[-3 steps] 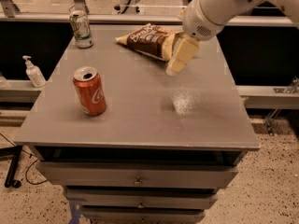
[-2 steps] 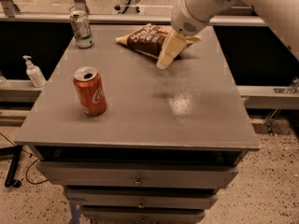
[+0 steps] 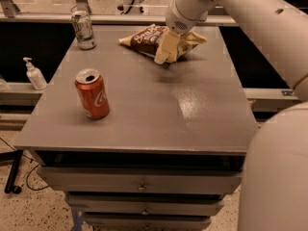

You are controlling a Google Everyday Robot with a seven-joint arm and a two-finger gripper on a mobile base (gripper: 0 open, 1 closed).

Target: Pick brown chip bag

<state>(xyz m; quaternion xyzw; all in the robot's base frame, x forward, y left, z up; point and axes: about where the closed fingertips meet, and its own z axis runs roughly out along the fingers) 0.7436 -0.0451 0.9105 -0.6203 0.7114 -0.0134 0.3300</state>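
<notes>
The brown chip bag (image 3: 143,37) lies flat at the back middle of the grey table (image 3: 159,109). It has a dark brown centre with white lettering and tan ends. My gripper (image 3: 166,52) comes down from the upper right and sits over the bag's right half, at or just above it. It hides part of the bag's middle. The bag's right tan end (image 3: 195,38) shows behind the gripper.
A red soda can (image 3: 92,94) stands at the table's left front. A silver-green can (image 3: 83,30) stands at the back left corner. A soap bottle (image 3: 34,74) sits on a ledge to the left. My arm (image 3: 269,37) spans the right side. Drawers (image 3: 139,184) are below the tabletop.
My gripper has moved left and toward the back of the table, from beside the bag's right end to over the bag. The bag and the cans have not moved.
</notes>
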